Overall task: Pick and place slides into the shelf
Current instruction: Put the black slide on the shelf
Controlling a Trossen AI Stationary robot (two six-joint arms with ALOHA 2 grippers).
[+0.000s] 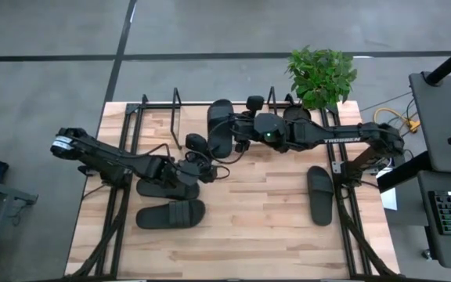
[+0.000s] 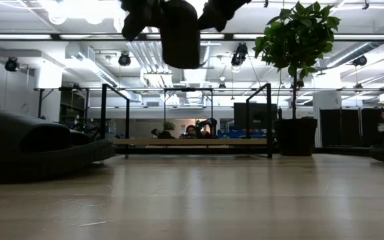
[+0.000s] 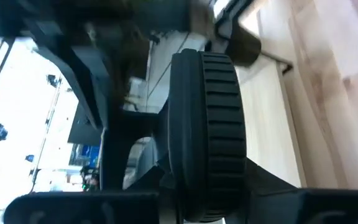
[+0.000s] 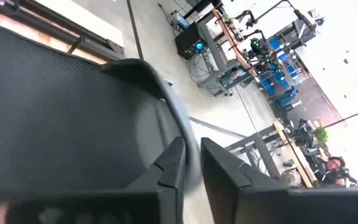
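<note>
Pincers both pinch one slide — raised near shelf (image 1: 177,104).

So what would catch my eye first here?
Probably the right end effector holding a black ribbed slide sandal in the air near the thin black wire shelf at the table's far edge. Next, the left end effector gripping the same black slide, and the leafy green potted plant.

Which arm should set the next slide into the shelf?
Left. The right gripper already holds a slide lifted near the shelf; the left gripper has just closed on the same slide to take it over.
</note>
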